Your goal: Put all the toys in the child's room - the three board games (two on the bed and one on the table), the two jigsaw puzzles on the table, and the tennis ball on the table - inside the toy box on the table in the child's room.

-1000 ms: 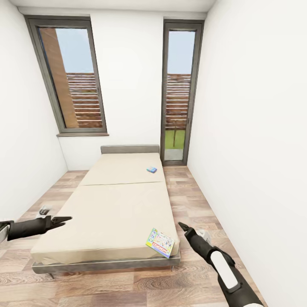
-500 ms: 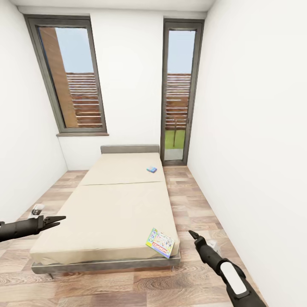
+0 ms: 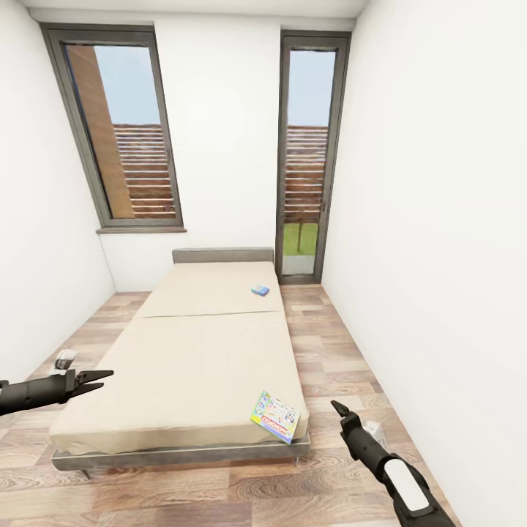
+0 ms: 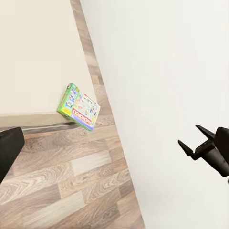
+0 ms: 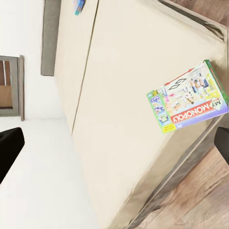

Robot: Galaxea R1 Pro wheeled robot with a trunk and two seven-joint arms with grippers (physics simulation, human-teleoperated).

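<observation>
I'm looking down the child's room (image 3: 219, 146) from the head camera: white walls, wood-plank floor (image 3: 329, 351), two tall narrow windows (image 3: 121, 128) on the far wall with slatted fencing outside. The bed (image 3: 183, 359) takes up the middle, plain beige mattress on a grey frame, low grey headboard (image 3: 222, 255) against the far wall. At the near right corner of the mattress lies a board game (image 3: 275, 416), flat, with one corner hanging just past the edge; my right wrist camera reads it clearly, green border, a red band with "MY MONOPOLY" and a "GO" arrow printed above. Up near the headboard, toward the right side of the mattress, sits the small blue board game (image 3: 260, 290), too small for me to read any print. My left claw (image 3: 99, 380) reaches in over the mattress's left edge, near the foot, fingers slightly spread and nothing between them. My right claw (image 3: 337, 408) hovers over the floor on the bed's right side, just beside the Monopoly corner but not touching it; its tips look drawn together to a point from the head view, yet the left wrist camera catches it against the white wall with the two fingers parted and empty.
</observation>
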